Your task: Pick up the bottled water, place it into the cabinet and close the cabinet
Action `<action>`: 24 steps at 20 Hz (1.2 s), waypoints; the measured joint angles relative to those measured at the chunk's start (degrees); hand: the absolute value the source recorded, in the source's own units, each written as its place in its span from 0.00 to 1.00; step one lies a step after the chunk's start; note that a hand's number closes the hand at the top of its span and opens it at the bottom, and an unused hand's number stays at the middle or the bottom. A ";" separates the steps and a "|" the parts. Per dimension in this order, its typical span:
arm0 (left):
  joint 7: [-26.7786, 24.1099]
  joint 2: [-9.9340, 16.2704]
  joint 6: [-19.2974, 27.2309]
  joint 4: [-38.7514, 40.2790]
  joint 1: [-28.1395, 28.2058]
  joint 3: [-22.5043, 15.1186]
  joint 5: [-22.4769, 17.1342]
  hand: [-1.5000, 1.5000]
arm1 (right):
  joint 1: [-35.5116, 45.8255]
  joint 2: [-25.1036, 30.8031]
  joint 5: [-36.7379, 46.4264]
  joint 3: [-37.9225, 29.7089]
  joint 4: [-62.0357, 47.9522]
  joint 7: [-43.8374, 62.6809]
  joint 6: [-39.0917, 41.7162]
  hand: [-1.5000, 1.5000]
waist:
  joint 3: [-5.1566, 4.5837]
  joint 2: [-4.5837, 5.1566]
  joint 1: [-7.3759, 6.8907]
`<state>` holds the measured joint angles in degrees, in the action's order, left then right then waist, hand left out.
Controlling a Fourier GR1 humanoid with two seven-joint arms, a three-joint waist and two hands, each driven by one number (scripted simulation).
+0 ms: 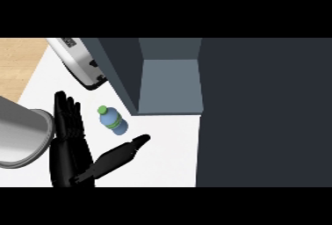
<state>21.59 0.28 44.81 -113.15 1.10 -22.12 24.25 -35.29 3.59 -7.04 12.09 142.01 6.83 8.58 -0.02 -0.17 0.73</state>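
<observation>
The bottled water [113, 121], pale blue with a green cap and a green band, is on the white counter [165, 149] just in front of the open cabinet [170, 83]. My left hand [70, 151] is beside it on the left, open. Its straight fingers [67, 115] point away from me along the bottle's left side. The thumb [123, 151] is spread out to the right, below the bottle. The bottle lies in the gap between fingers and thumb, with a sliver of counter showing around it. My right hand shows nowhere.
The cabinet's dark door [120, 72] stands open to the right of the grey compartment. A large dark cabinet front [266, 114] fills the right side. A silver appliance [77, 61] sits at the back left, and a grey round pot [23, 136] is at the left edge.
</observation>
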 measured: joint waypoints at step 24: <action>-44.85 -0.21 -6.82 38.84 -1.64 18.55 -35.47 0.00 | -15.35 1.42 2.08 1.37 0.81 -13.83 6.13 0.00 | -0.11 0.17 0.50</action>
<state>-23.26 0.07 37.99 -74.31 -0.54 -3.57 -11.23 -50.64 5.01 -4.96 13.46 142.83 -7.01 14.70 -0.13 -0.01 1.22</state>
